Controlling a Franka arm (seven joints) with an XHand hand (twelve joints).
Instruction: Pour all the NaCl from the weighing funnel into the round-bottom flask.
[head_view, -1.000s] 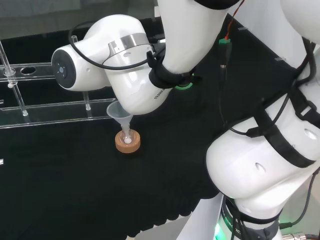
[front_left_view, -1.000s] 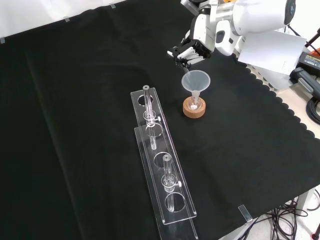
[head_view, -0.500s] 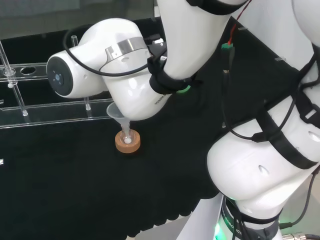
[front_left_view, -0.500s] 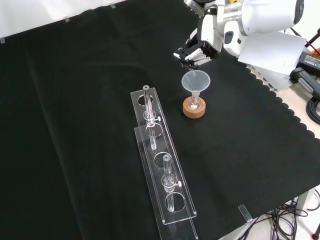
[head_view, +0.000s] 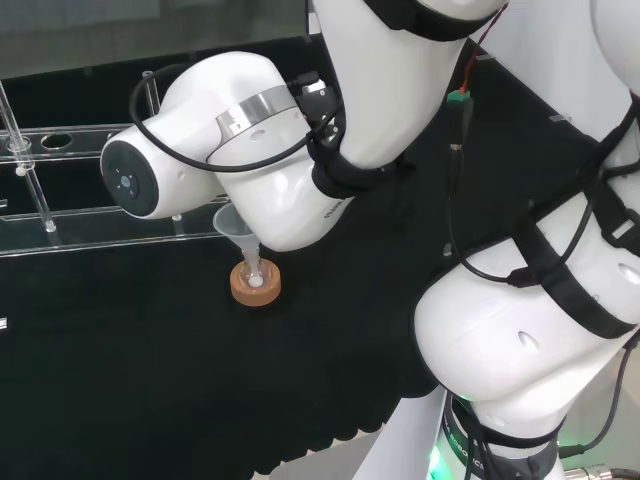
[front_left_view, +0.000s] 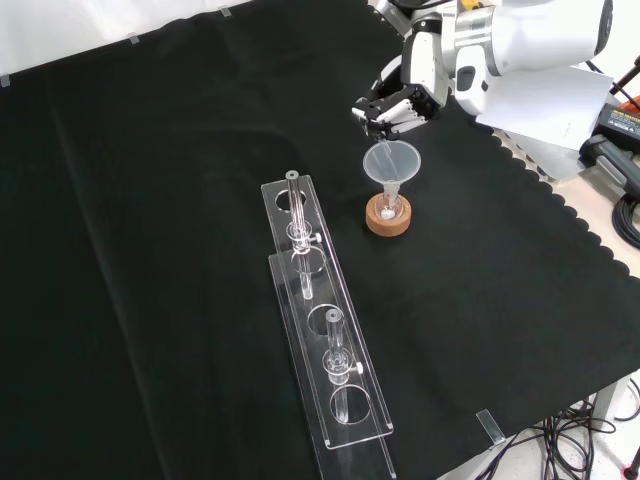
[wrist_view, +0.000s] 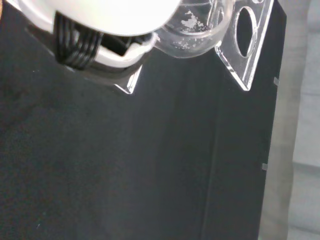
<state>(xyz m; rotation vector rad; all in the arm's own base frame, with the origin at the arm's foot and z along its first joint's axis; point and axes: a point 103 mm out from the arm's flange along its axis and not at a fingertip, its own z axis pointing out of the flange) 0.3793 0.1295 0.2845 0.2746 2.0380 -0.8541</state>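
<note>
Weighing funnel (wrist_view: 192, 30), flecked with white grains, is held in the curled fingers of the hand (front_left_view: 395, 103) just above a clear funnel (front_left_view: 390, 163) seated upright in the round-bottom flask (front_left_view: 388, 208) on a cork ring (front_left_view: 388, 221); its long axis cannot be told.

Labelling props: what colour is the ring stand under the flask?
Tan cork brown; the ring stand shows best in the front view.

Matt black cloth (front_left_view: 150, 200) covers the bench, bearing a glossy clear plastic rack (front_left_view: 325, 340), a clear smooth funnel (front_left_view: 391, 160) above a rough brown cork ring (front_left_view: 388, 219), near the glossy white plastic arm (head_view: 520, 330).
</note>
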